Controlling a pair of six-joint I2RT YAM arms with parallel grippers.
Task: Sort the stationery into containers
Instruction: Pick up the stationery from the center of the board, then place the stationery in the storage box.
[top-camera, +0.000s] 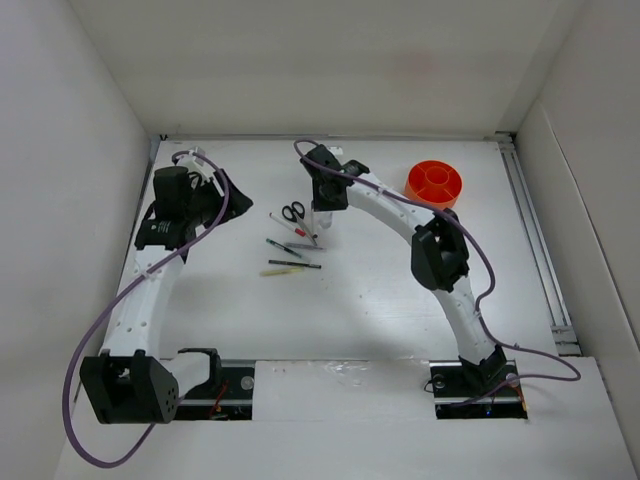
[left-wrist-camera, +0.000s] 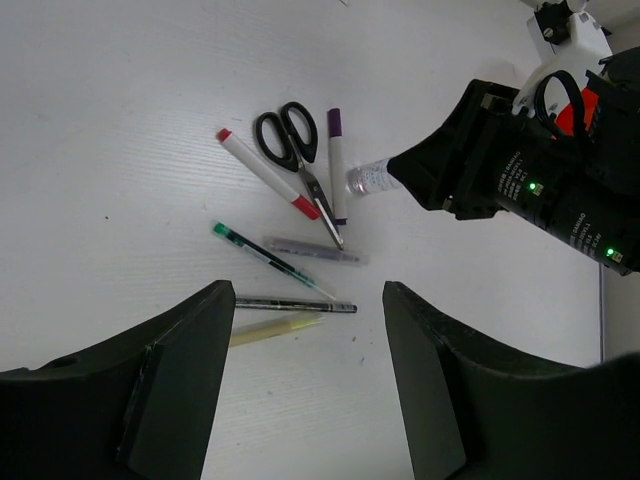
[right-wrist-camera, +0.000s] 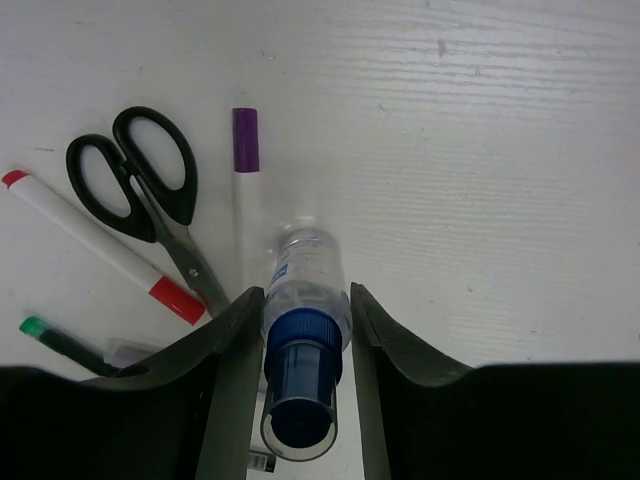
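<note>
My right gripper (right-wrist-camera: 305, 330) is shut on a small clear bottle with a blue cap (right-wrist-camera: 305, 275), held low by the stationery; it also shows in the top view (top-camera: 321, 221). Beside it on the table lie black-handled scissors (right-wrist-camera: 150, 190), a purple-capped marker (right-wrist-camera: 245, 165), a white marker with red ends (right-wrist-camera: 90, 235) and a green-tipped pen (right-wrist-camera: 55, 340). My left gripper (left-wrist-camera: 310, 380) is open and empty, hovering near a black pen (left-wrist-camera: 295, 305), a pale yellow stick (left-wrist-camera: 272, 329) and a grey pen (left-wrist-camera: 310, 249). The orange organiser cup (top-camera: 434, 183) stands at the back right.
White enclosure walls surround the table. A metal rail (top-camera: 535, 240) runs along the right edge. The right arm's elbow (top-camera: 440, 250) hangs over the table near the cup.
</note>
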